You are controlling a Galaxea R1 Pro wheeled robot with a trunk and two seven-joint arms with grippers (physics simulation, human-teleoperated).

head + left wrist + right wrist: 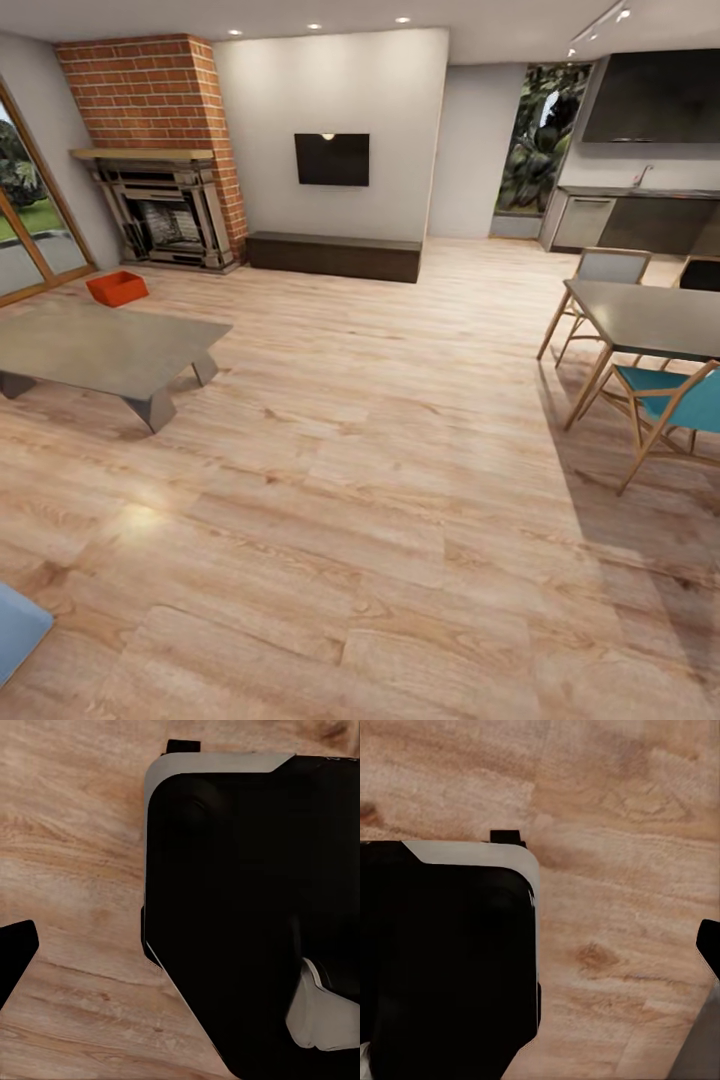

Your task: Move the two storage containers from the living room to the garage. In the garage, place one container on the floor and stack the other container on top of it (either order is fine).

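One orange-red open-top storage container (117,288) sits on the light wood plank floor (380,480) of the living room, far off at the left. It lies in front of the brick fireplace (160,200) and beyond the low table (100,350). In the left wrist view, one dark fingertip (15,956) of the left gripper hangs over the planks. In the right wrist view, one dark fingertip (711,945) of the right gripper juts in at the edge. Nothing is held by either fingertip.
A long dark low cabinet (335,257) stands against the back wall under a wall screen. A dining table (650,320) with a teal chair (670,400) is at the right. A blue sofa corner (15,625) is near left. My black base (247,907) (442,960) shows below both wrists.
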